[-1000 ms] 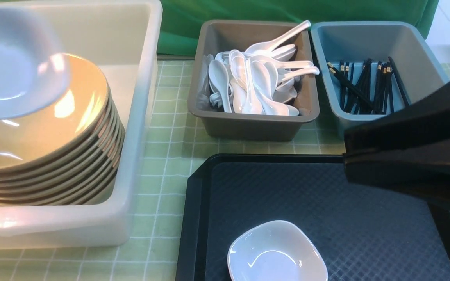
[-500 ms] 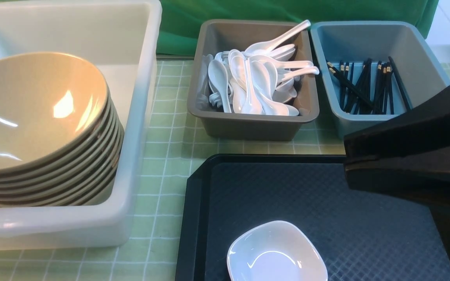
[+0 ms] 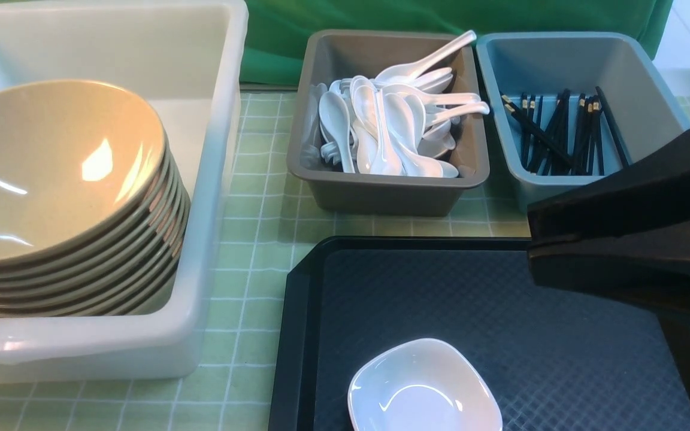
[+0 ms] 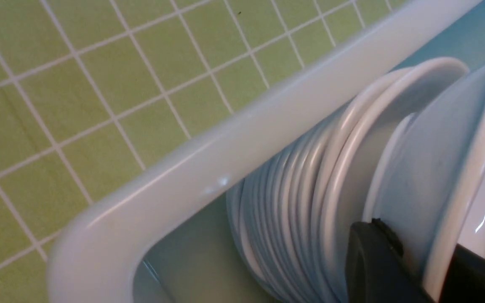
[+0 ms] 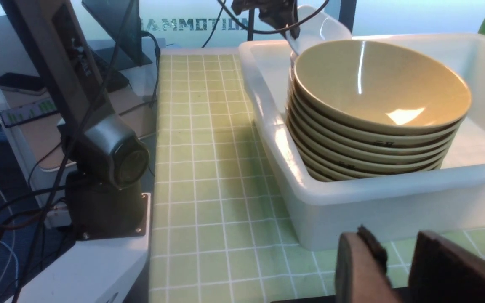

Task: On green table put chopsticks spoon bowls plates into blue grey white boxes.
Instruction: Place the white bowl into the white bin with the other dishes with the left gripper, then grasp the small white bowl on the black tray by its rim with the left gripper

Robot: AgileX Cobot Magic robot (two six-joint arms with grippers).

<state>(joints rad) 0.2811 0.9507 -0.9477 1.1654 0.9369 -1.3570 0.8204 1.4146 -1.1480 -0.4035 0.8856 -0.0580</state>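
My left gripper [image 4: 419,252] is shut on the rim of a white plate [image 4: 436,168] and holds it on edge beside a stack of white plates [image 4: 301,189] inside the white box [image 4: 234,139]. It is out of the front view, but shows far off in the right wrist view [image 5: 276,12]. A stack of tan bowls [image 3: 63,179] fills part of the white box [image 3: 213,179]. A second white plate [image 3: 423,389] lies on the black tray [image 3: 501,299]. My right gripper [image 3: 530,242] hovers empty over the tray's right side, jaws a narrow gap apart.
The grey box [image 3: 387,191] holds several white spoons [image 3: 387,120]. The blue box [image 3: 524,179] holds several black chopsticks [image 3: 560,131]. The green table [image 3: 261,239] shows between the boxes. A dark green cloth hangs behind. The left arm's base [image 5: 107,168] stands at the table's edge.
The white plate held over the bowls at the front view's upper left has moved left out of that view. The right gripper has barely moved.
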